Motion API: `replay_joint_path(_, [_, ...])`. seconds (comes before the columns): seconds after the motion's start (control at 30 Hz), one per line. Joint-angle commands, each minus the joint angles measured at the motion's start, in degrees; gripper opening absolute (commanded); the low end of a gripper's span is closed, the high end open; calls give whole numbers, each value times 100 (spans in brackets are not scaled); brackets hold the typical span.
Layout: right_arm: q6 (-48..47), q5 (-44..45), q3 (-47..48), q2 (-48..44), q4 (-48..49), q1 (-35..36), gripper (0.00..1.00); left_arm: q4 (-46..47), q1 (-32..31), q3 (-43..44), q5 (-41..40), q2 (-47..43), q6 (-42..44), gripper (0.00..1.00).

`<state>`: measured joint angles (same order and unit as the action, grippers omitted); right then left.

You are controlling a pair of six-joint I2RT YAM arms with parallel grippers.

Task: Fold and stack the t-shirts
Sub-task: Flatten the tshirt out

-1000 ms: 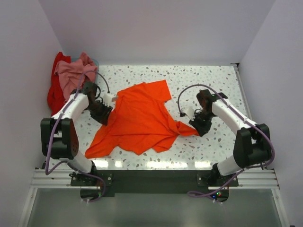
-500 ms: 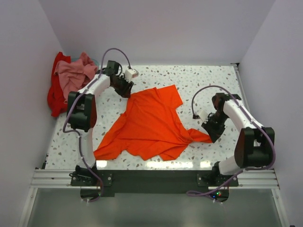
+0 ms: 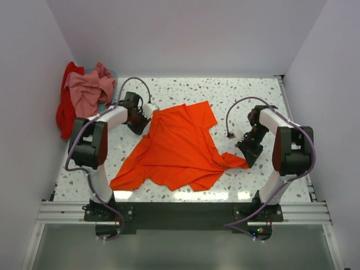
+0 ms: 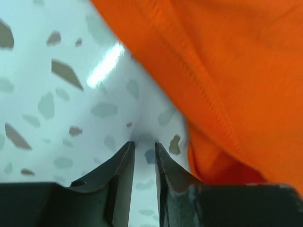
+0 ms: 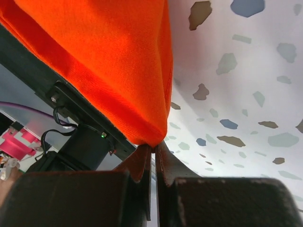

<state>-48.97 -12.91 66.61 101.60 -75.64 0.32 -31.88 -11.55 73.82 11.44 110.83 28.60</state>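
Note:
The bright orange t-shirt point(image 3: 180, 146) lies spread and creased in the middle of the table. My left gripper point(image 3: 138, 120) sits low over bare table just off the shirt's upper left edge. In the left wrist view its jaws point(image 4: 144, 144) stand slightly apart with nothing between them, and the orange cloth point(image 4: 227, 71) lies to their right. My right gripper point(image 3: 248, 155) is shut on the shirt's right corner point(image 3: 239, 163). The right wrist view shows the cloth point(image 5: 104, 61) pinched at the fingertips point(image 5: 155, 145). The dusty pink t-shirt point(image 3: 87, 90) and the red t-shirt point(image 3: 66, 109) lie bunched at the back left.
The speckled table point(image 3: 253, 95) has white walls on the left, back and right. The pile of pink and red shirts sits at the table's back left corner. The arm bases and a metal rail point(image 3: 180, 211) run along the near edge.
The left gripper moved toward the back and then drew back a little, while the shirt's upper left part slid to the right. The right gripper pulled its corner to the right and still holds it.

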Motion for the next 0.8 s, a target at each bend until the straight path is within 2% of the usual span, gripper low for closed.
replay_joint_path(0.0, [133,-98,308,79,-347,-23,0,103,205,-674,-907,-342,216,27])
replay_joint_path(0.07, [133,-133,432,184,-373,-23,0,-19,565,-904,-881,-674,190,25])
replay_joint_path(0.1, [133,-159,467,211,-390,-23,0,-98,827,-983,-367,-816,233,26])
replay_joint_path(0.17, [133,-203,502,228,-425,-14,0,-82,892,-949,-20,-1238,208,30])
replay_joint_path(0.2, [125,-203,476,202,-426,-23,0,-64,761,-766,407,-1308,207,33])
replay_joint_path(0.23, [116,-212,398,176,-417,-23,0,-90,647,-607,533,-1283,138,37])
replay_joint_path(0.33, [89,-186,239,132,-373,-23,0,-187,84,227,849,-837,-126,43])
replay_joint_path(0.43, [151,-160,221,141,-329,-23,0,58,-390,973,886,-310,-407,43])
replay_joint_path(0.53, [204,-133,265,141,-320,-14,0,103,-497,1327,755,235,-557,43])
replay_joint_path(0.67, [291,-72,274,167,-242,-172,0,261,-576,1495,553,650,-601,43])
replay_joint_path(0.77, [344,-45,344,263,-206,-172,0,279,-594,1390,114,879,-627,41])
